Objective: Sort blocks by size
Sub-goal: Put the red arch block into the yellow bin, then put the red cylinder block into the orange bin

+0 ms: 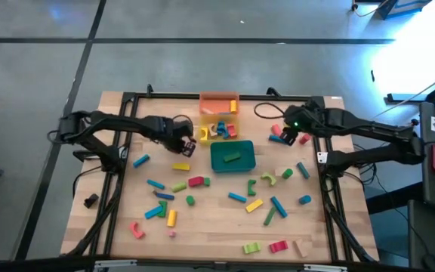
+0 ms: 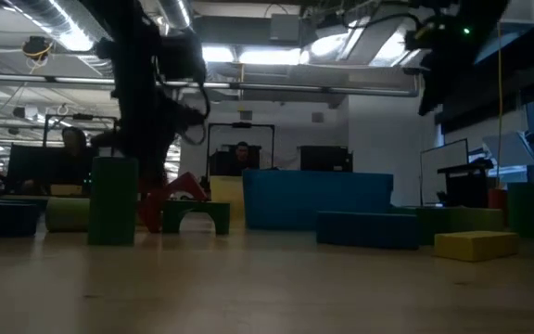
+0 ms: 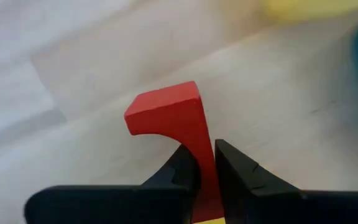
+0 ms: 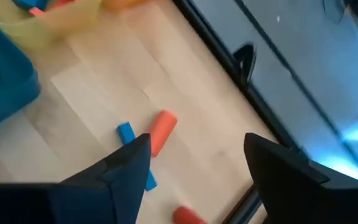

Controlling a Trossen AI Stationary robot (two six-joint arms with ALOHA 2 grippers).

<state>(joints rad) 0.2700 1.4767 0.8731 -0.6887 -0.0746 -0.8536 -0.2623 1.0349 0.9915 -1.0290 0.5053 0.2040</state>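
Red arch block (image 3: 173,124) is pinched between my left gripper (image 3: 205,163) fingers, above the tabletop (image 1: 210,219). My right gripper (image 4: 194,155) hangs spread wide, orange cylinder (image 4: 162,130) just beneath it.

Left end effector (image 3: 205,163) clamped shut, right end effector (image 4: 194,155) spread wide — both extended inward

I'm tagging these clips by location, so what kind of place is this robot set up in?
Probably a robotics lab or open-plan office workshop. Past the wooden table, the low view shows monitors on desks, a seated person and exposed ceiling ducts with strip lights.
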